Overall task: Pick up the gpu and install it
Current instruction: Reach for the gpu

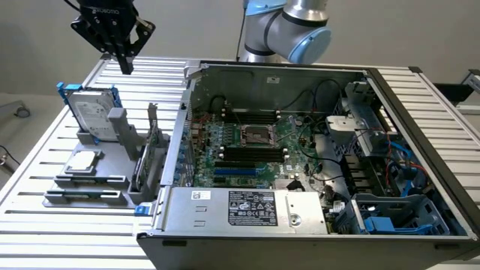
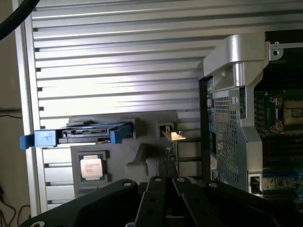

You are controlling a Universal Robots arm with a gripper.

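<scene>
The gpu (image 1: 156, 153) stands on edge in a slot of the grey holder (image 1: 90, 191), beside the open computer case (image 1: 248, 211). In the wrist view the gpu (image 2: 171, 147) shows edge-on as a thin strip, with a bright metal tab at its far end. My gripper (image 1: 125, 67) hangs shut and empty high over the table's far corner at the exterior view's left, well apart from the card. Its black fingers (image 2: 158, 189) are pressed together, pointing toward the holder (image 2: 142, 125). The motherboard (image 1: 248, 146) lies exposed inside the case.
A silver hard drive in a blue frame (image 1: 91, 112) stands upright in the holder, and a square processor chip (image 1: 82, 160) lies in front of it. The case's raised side wall (image 1: 184, 121) runs right beside the card. The power supply (image 1: 251, 208) fills the case's near side.
</scene>
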